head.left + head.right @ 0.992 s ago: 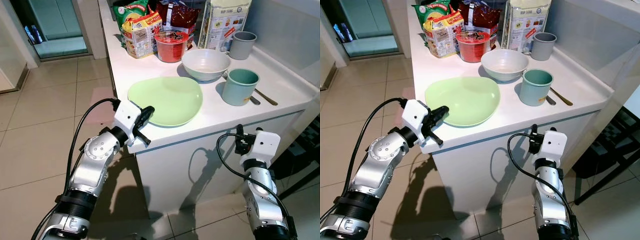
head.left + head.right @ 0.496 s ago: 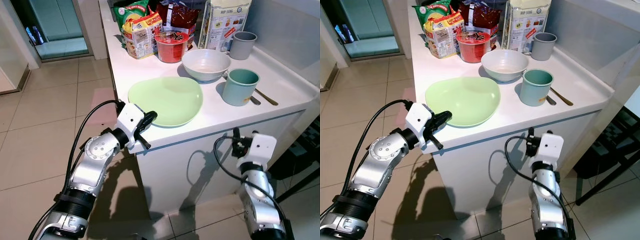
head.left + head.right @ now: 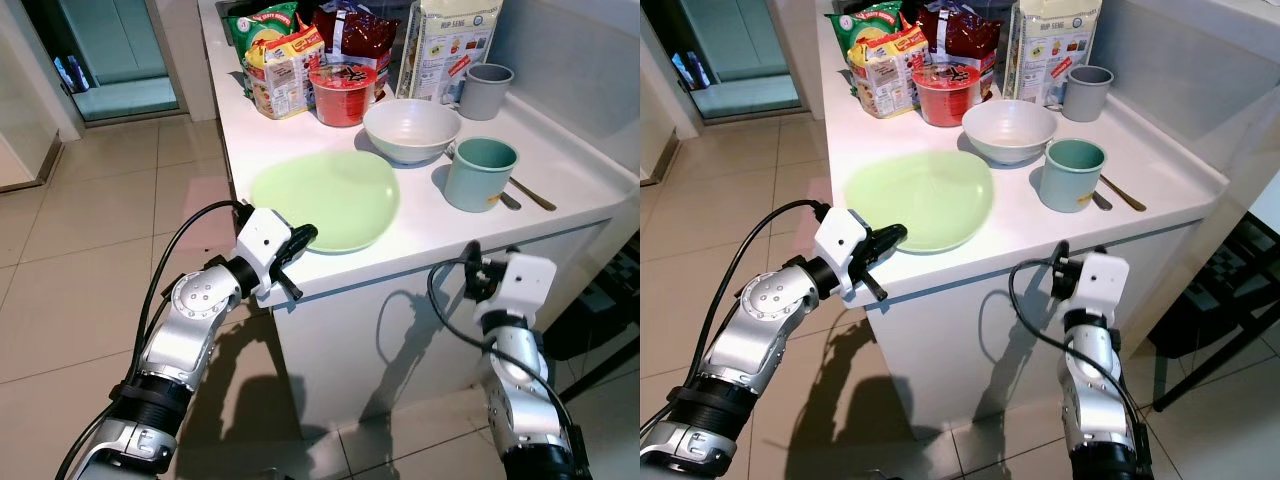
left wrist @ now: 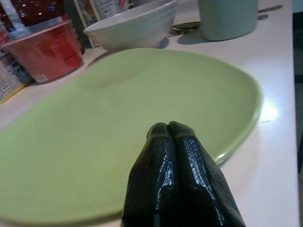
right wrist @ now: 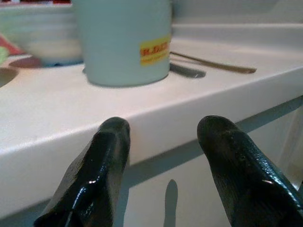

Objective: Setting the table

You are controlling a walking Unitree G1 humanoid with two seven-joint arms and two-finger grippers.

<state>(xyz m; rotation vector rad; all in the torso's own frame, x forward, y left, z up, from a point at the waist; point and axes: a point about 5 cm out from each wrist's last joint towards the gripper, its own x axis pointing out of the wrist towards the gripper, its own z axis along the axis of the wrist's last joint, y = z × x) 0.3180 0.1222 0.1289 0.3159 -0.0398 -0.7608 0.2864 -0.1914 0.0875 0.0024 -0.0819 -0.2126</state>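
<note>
Pressing together with nothing between them, my left gripper (image 4: 169, 130) fingers rest on the near rim of the green plate (image 3: 325, 199) on the white counter (image 3: 560, 165). My right gripper (image 5: 163, 132), parted and empty, hangs below the counter edge near the teal cup (image 3: 481, 172).

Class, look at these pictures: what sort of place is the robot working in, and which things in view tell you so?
Most likely a home kitchen. A white counter holds tableware: a green plate, a white bowl and a teal cup. Snack packets stand at the back, and the floor is tiled.
</note>
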